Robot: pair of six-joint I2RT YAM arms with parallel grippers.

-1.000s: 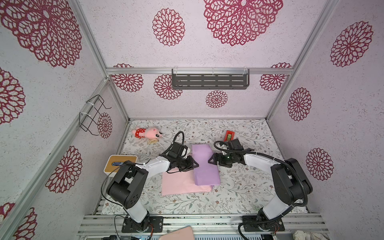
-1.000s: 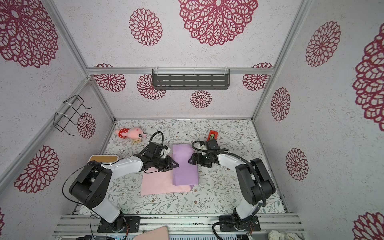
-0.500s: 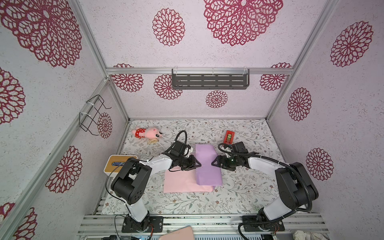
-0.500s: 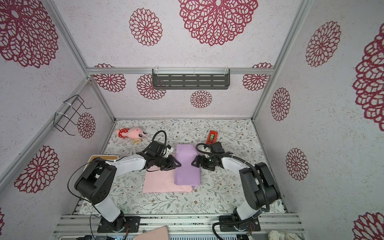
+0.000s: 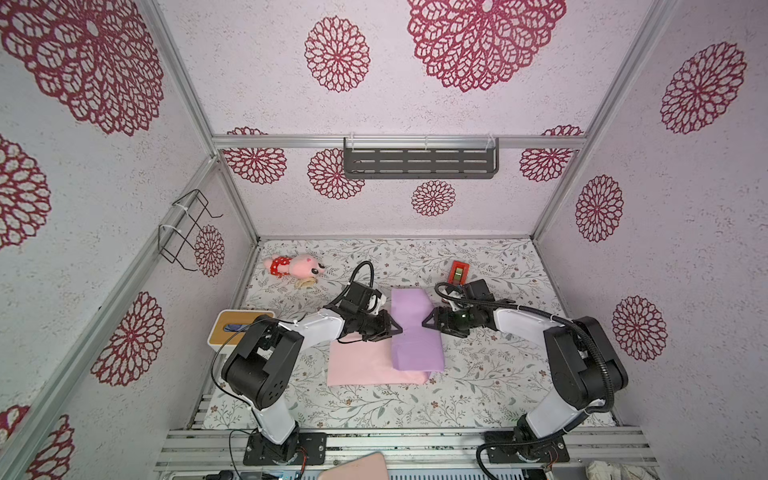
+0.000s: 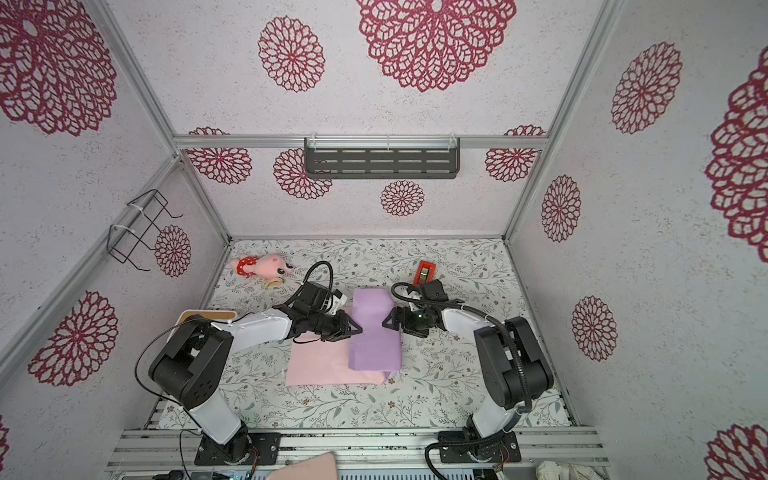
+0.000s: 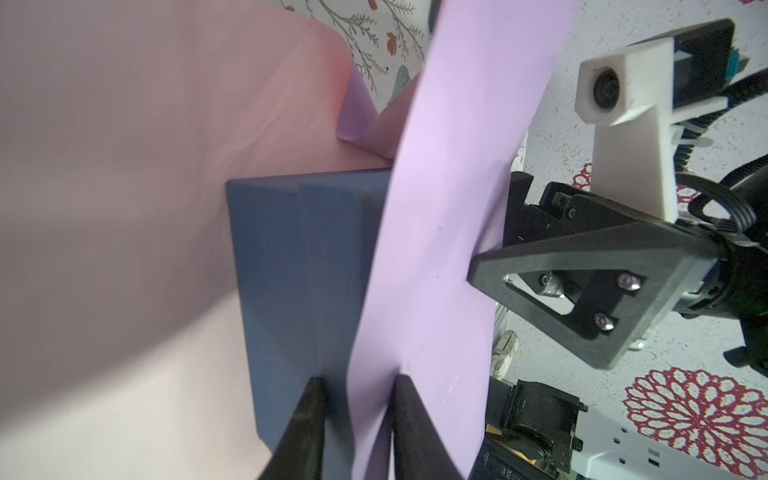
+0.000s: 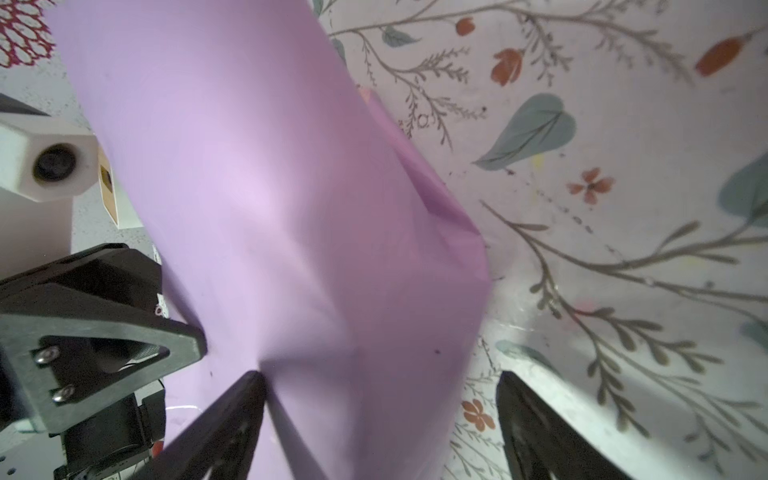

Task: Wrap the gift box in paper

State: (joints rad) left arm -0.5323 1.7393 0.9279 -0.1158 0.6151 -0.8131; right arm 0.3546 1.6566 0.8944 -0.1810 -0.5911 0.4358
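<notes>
Only my left wrist view shows the box: a matte navy block, two of its faces meeting at a sharp edge, with pale pink paper curving up beside it and a lilac flap laid across one side. In both top views the box is wholly hidden. There I see only the paper, a long lilac strip humped up near the middle of the surface, with a flat pink rectangle spreading from under it toward my left arm. The same views show both my hands meeting that strip from opposite sides, where it pinches in to a waist. My left hand is gripping the flap: its fingers stand a little apart with the flap's edge running between them, one against the lilac face, while a sliver of navy shows beside the other. My right hand is spread wide and grasps nothing; one finger touches the lilac sheet, and the other stands clear of it over the flowered surface. My left wrist view adds that a right fingertip touches the flap from its far side. Seen from my right wrist, the paper is smooth, lilac and faintly glossy, bent into one crisp corner crease. A red tape dispenser sits behind my right hand, apart from the paper.
</notes>
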